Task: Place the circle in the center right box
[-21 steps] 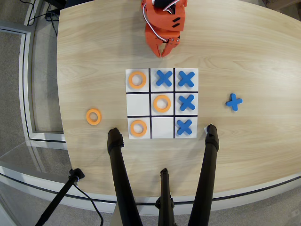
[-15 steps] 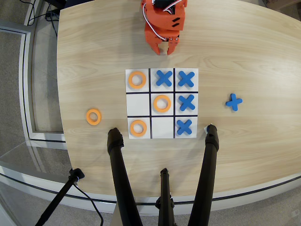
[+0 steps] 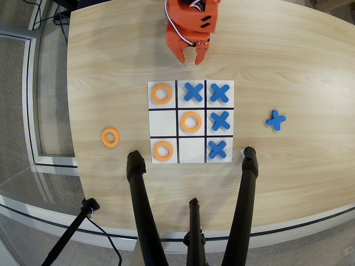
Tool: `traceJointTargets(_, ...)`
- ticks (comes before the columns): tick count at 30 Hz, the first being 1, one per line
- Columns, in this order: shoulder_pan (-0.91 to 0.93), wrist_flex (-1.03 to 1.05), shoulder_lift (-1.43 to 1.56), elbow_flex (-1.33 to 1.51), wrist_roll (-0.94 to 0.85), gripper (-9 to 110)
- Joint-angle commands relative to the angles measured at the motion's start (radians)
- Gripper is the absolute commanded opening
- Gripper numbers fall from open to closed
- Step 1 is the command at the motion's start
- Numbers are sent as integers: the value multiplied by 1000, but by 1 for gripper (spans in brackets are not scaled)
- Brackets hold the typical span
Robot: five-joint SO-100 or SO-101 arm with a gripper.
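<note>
A 3x3 black-lined white grid (image 3: 191,157) lies mid-table in the overhead view. Orange rings sit in its top-left (image 3: 161,93), centre (image 3: 191,121) and bottom-left (image 3: 162,151) cells. A fourth orange ring, the circle (image 3: 110,137), lies loose on the wood left of the grid. The middle-row cell of the left column, the center left box (image 3: 162,122), is empty. My orange gripper (image 3: 191,60) hovers above the table beyond the grid's top edge, jaws a little apart, holding nothing.
Blue crosses fill the top-middle (image 3: 193,91), top-right (image 3: 219,92), middle-right (image 3: 220,120) and bottom-right (image 3: 217,148) cells. A loose blue cross (image 3: 275,119) lies right of the grid. Black tripod legs (image 3: 141,205) cross the table's near edge.
</note>
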Motion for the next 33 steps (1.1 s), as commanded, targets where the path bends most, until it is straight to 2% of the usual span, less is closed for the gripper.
traceJointTargets(1, 72, -29, -143, -173, 5, 11)
traceJointTargets(10, 256, -377, -558, -376, 26, 14)
traceJointTargets(16, 342, -503, -808, -546, 28, 14)
traceJointTargets(33, 492, -611, -1350, -983, -48, 14)
